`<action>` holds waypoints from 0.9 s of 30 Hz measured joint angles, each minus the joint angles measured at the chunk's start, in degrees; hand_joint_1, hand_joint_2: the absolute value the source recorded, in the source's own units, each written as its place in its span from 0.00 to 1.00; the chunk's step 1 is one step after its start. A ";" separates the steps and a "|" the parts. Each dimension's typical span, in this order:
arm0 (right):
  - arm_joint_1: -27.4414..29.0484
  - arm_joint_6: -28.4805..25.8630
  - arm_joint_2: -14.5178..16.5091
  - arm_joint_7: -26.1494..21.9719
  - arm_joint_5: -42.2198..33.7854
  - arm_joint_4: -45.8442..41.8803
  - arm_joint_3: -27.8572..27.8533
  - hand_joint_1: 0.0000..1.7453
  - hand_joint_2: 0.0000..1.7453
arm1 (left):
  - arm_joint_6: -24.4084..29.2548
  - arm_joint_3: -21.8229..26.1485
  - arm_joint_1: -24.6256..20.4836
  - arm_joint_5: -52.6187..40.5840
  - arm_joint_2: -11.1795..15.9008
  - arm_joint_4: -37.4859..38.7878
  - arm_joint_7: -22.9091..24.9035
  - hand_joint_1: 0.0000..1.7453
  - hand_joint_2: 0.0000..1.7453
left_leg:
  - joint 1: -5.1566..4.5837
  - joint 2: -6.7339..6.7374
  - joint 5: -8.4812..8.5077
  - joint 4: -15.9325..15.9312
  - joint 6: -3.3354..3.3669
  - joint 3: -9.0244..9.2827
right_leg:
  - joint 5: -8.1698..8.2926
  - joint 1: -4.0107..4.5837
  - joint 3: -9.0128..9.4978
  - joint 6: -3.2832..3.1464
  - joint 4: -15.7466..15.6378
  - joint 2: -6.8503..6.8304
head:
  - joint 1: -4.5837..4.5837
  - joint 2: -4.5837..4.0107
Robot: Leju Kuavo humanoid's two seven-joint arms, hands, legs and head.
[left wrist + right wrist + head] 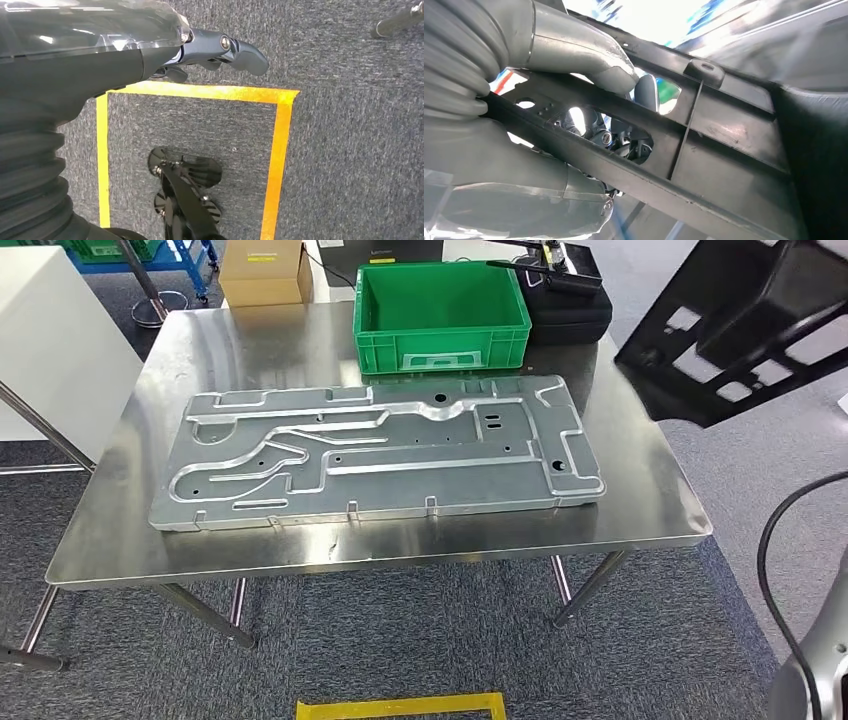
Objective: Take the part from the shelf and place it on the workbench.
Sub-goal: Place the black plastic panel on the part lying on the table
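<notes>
- Head view: a black part (740, 325) hung in the air beyond the right edge of a steel workbench (400, 545). On the bench lay a metal panel (380, 455) and a green crate (440, 315).
- Left wrist view: the left hand (210, 52) hung empty over carpet, fingers loosely extended.
- Right wrist view: the right hand (574, 55) gripped the part (724, 130), thumb pressed on its frame.

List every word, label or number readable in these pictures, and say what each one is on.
None can be read.
Cardboard box: a yellowish label on its top, too small to read.
Green crate: a pale raised mark on its front wall, not legible.
Black part and metal plate: no writing visible.
</notes>
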 joint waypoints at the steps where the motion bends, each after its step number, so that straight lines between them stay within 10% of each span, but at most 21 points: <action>1: -1.45 -1.85 -0.72 0.41 3.00 2.71 1.01 0.90 1.00 | -0.07 -0.03 0.01 -0.07 0.03 0.00 0.03 0.00 1.00 | 0.09 0.00 0.35 1.24 -0.10 -0.94 | -0.13 0.01 0.13 -0.01 0.03 0.00 | 0.00 0.00; 6: -7.15 -9.54 -2.02 1.00 17.78 17.21 9.63 0.90 1.00 | -0.58 -0.39 -0.40 -0.69 0.35 0.00 0.15 0.00 1.00 | 0.22 0.11 8.55 -12.87 0.33 4.64 | -1.09 0.11 0.92 0.80 0.51 0.47 | 0.04 0.00; 11: -12.33 -14.97 -0.10 3.86 33.61 33.24 22.07 0.90 1.00 | -1.56 -1.06 -1.32 -1.07 0.48 0.00 -0.02 0.00 1.00 | 0.18 0.02 8.71 -15.23 1.81 5.58 | -1.88 -0.01 0.13 2.18 1.61 0.45 | 0.09 0.00; 16: -16.01 -13.30 7.11 10.85 46.89 47.99 34.15 0.90 1.00 | -2.16 -1.95 -2.19 -1.40 0.46 0.01 -0.73 0.00 1.00 | 0.31 0.04 8.70 -15.60 2.32 6.04 | -6.73 -0.16 -7.73 2.79 15.87 0.29 | 0.14 0.00; 21: -16.59 -10.40 15.92 14.28 53.28 57.50 43.39 0.90 1.00 | -2.41 -2.66 -2.54 -1.39 0.16 0.03 -1.69 0.00 1.00 | 0.17 -0.18 8.00 -15.33 1.50 6.50 | 1.72 0.02 -3.16 1.86 2.81 0.35 | 0.14 0.00; 27: -17.19 -9.84 23.52 16.51 55.81 62.60 49.14 0.90 1.00 | -2.38 -2.74 -2.19 -0.78 -0.06 0.09 -2.55 0.00 1.00 | 0.28 -0.08 6.03 -12.72 -0.30 5.20 | 1.66 0.12 -1.81 0.03 -0.10 0.38 | 0.03 0.00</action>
